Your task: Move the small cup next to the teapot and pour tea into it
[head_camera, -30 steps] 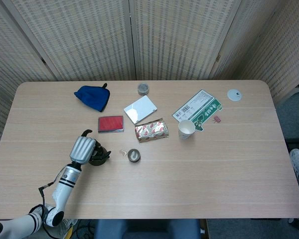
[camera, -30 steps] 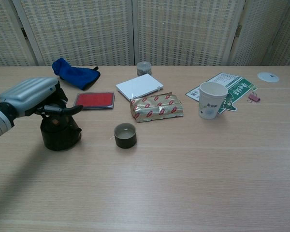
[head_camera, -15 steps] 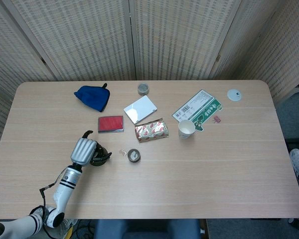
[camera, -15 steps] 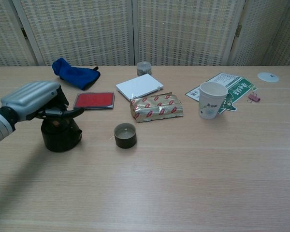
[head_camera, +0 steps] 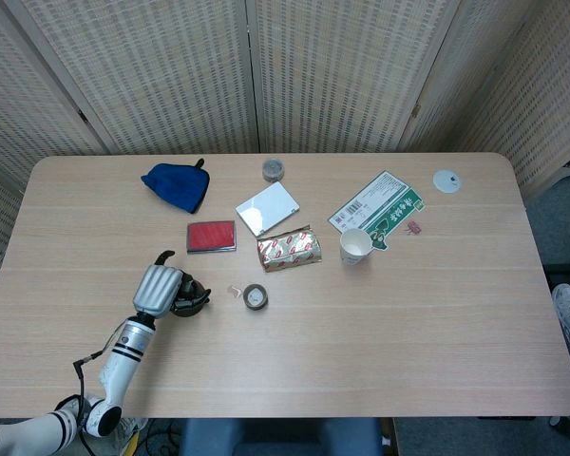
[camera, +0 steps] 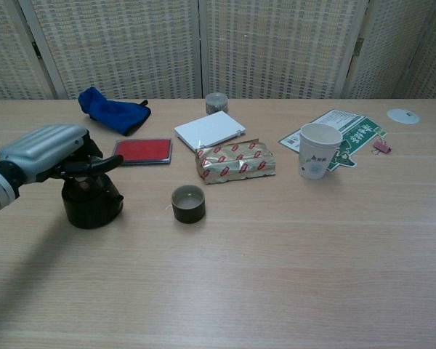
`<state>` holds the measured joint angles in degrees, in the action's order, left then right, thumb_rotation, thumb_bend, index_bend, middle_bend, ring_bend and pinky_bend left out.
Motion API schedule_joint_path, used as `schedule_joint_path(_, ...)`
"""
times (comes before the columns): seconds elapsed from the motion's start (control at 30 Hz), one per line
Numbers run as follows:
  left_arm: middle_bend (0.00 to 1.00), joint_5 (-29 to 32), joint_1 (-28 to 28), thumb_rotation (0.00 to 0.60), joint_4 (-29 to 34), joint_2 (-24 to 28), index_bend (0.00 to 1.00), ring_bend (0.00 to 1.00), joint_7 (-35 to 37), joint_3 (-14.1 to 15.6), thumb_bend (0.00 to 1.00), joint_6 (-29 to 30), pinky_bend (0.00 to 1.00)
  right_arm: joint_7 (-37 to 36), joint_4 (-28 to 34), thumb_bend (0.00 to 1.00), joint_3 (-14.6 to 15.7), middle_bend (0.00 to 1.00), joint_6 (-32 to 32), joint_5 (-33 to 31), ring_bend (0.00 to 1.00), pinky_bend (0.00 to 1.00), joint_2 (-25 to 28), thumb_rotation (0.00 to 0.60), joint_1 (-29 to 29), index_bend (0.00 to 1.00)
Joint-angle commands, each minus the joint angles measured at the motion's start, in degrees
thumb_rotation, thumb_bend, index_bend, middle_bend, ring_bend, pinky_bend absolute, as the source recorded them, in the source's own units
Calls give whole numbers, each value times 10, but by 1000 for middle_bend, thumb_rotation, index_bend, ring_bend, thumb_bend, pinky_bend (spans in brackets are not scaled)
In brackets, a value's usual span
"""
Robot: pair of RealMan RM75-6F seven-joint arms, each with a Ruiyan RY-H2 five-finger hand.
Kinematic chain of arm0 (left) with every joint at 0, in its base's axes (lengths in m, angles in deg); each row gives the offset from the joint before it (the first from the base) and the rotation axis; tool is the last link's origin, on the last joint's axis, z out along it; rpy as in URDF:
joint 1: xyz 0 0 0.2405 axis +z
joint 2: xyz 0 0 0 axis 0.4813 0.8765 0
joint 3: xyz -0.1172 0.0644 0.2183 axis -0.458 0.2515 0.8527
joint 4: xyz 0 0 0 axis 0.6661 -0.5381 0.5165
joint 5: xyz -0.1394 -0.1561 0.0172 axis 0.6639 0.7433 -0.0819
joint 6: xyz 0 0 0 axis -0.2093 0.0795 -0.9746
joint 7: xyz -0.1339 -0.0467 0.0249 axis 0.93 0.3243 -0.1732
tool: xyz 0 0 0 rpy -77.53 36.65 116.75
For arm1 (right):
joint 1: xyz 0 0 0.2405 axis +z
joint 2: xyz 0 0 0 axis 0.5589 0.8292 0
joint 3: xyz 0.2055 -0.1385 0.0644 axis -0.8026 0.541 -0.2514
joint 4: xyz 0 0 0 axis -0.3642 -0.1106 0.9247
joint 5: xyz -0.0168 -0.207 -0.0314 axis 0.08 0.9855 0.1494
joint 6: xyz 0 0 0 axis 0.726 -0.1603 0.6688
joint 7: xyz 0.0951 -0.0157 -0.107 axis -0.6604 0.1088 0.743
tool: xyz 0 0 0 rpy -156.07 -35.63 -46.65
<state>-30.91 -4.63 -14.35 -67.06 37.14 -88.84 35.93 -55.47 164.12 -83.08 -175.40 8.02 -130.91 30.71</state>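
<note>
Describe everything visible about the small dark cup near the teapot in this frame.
The small cup is a low, round, dark olive-brown vessel, ceramic by its look, with no handle. It stands upright with its mouth open; the inside looks paler, and I cannot tell if it holds liquid. It sits on the wooden table, right of the teapot with a gap between them, in front of the foil packet. Nothing touches it.

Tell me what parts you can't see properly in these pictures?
- Teapot: its top is hidden under the left hand in both views, so the grip is unclear.
- Small cup: too dark inside to tell if it holds tea.
- Right hand: in neither view.
- Paper cup: print too small to read.
</note>
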Motion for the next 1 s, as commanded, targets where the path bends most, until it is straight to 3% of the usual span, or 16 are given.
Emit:
schedule_joint_path(0.03, 862, 4, 1, 39, 10, 5, 810, 751, -2, -2, 232, -3, 144, 0, 0, 202, 0, 217, 0, 0, 152, 219, 0, 600, 0, 200)
schedule_joint_path(0.23, 757, 6, 2, 4, 29, 12, 729, 623, 3, -8, 224, 0, 144, 0, 0, 202, 0, 217, -1, -1, 152, 218, 0, 600, -1, 200)
schedule_joint_path(0.47, 686, -2, 11, 29, 62, 28, 636, 559, 24, -24, 223, 37, 142, -2, 0, 202, 1, 217, 0, 2, 152, 218, 3, 600, -1, 200)
schedule_joint_path(0.63, 569, -3, 27, 233, 108, 55, 525, 464, 16, -27, 223, 64, 141, -15, -1, 202, 8, 217, 14, 15, 152, 218, 10, 600, 3, 200)
schedule_joint_path(0.83, 470, 8, 54, 351, 167, 96, 423, 384, -15, -22, 223, 88, 141, -25, -1, 202, 13, 217, 22, 30, 152, 218, 16, 600, 7, 200)
schedule_joint_path(1.0, 458, 24, 79, 390, 204, 129, 402, 374, -42, -11, 223, 98, 141, -29, -5, 202, 19, 217, 30, 36, 152, 218, 16, 600, 10, 200)
